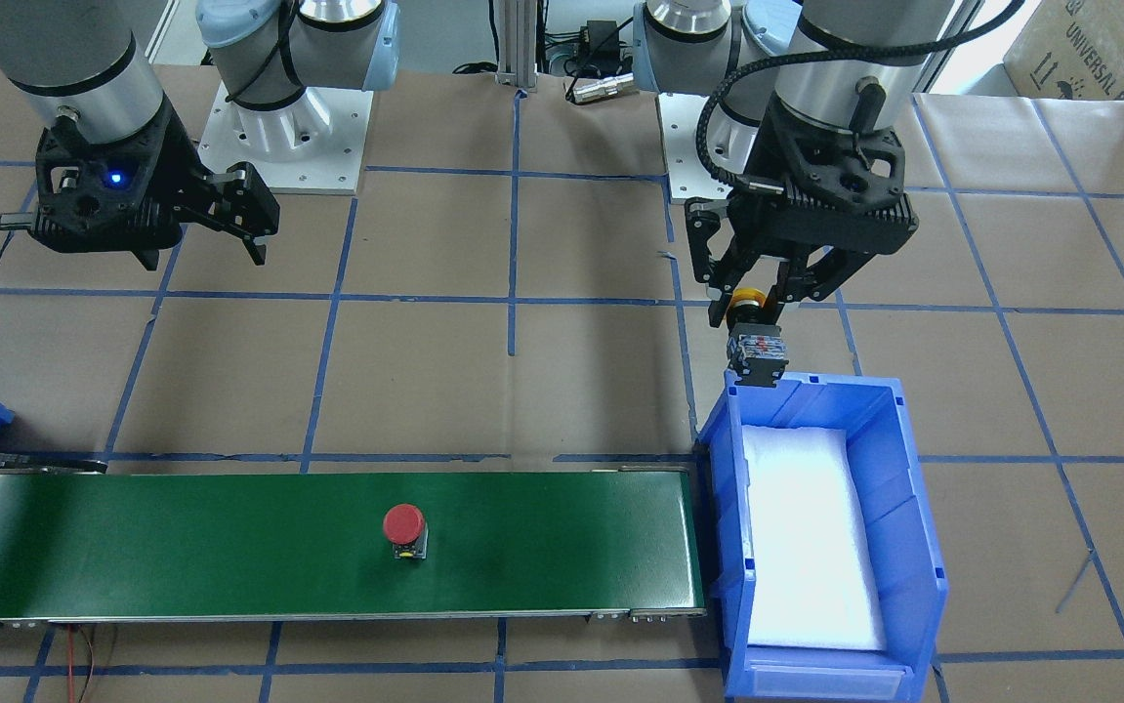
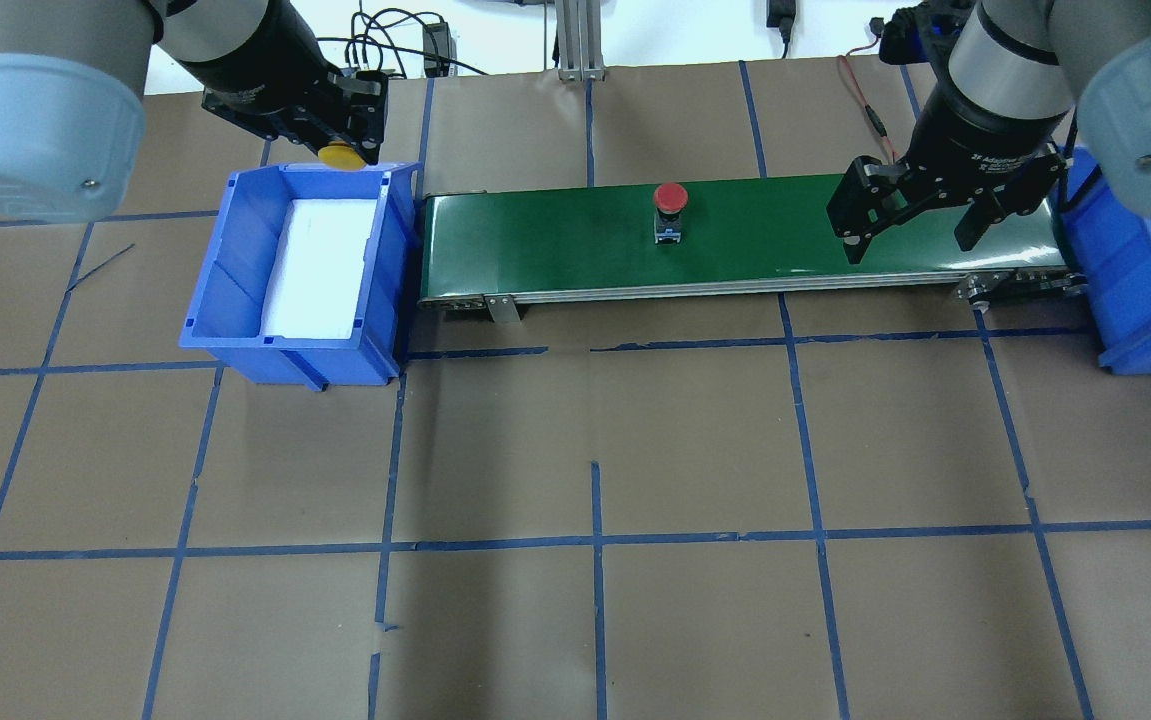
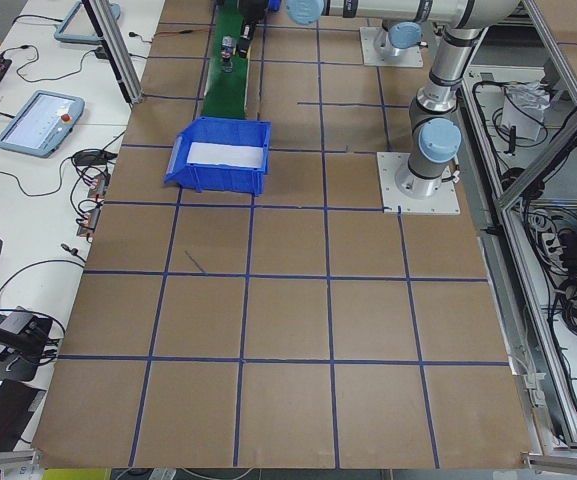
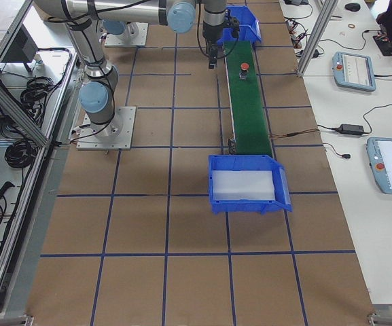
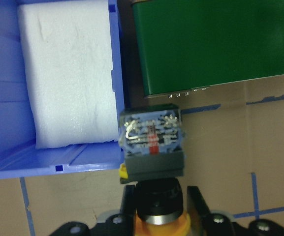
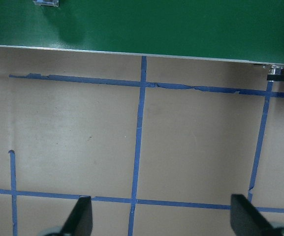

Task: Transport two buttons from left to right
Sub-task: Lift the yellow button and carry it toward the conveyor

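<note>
Brown surface gridded in blue tape, dark green belt, blue bin — white foam inside, red-capped button, yellow-capped button on a black-and-grey block, left claw and right claw black

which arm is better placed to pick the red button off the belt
Right. The right gripper is open and empty by the belt where the red button stands; the left gripper is shut on the yellow button.

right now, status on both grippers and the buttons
Left gripper shut on yellow button, above blue bin's corner. Right gripper open, empty, beside belt. Red button upright mid-belt. Nothing else on belt.
</note>
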Controlling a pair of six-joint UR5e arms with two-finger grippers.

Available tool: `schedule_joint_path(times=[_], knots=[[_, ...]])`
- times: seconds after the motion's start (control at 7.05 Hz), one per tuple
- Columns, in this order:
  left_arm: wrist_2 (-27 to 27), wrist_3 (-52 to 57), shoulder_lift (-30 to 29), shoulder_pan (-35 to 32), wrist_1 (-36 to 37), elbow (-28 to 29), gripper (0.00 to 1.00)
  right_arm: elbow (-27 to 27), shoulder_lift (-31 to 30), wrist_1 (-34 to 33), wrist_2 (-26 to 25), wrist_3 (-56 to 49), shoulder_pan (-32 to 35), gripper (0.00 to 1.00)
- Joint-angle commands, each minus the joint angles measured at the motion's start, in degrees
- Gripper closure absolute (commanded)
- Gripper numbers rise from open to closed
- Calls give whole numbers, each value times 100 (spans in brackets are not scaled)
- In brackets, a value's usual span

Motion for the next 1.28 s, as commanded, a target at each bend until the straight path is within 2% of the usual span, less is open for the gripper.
schedule_joint_path(times=[0.0, 0.14, 0.28, 0.57, 0.99, 1.13], knots=[[-381, -149, -452, 40, 140, 27, 65, 20, 6, 8, 3, 0, 0, 0], [-307, -342, -856, -12, 245, 3, 66, 37, -3, 8, 3, 0, 9, 0], [-71, -65, -1043, -13, 385, 28, 69, 46, -3, 17, -6, 0, 9, 0], [-16, -290, -1071, -144, 71, 72, 69, 46, -3, 8, -6, 0, 9, 0], [-24, -676, -1430, -461, 114, -42, 69, -76, 128, -150, -58, 166, 79, 0], [-16, -834, -1527, -470, 114, -59, 68, -373, 199, -176, -102, 193, 88, 0]])
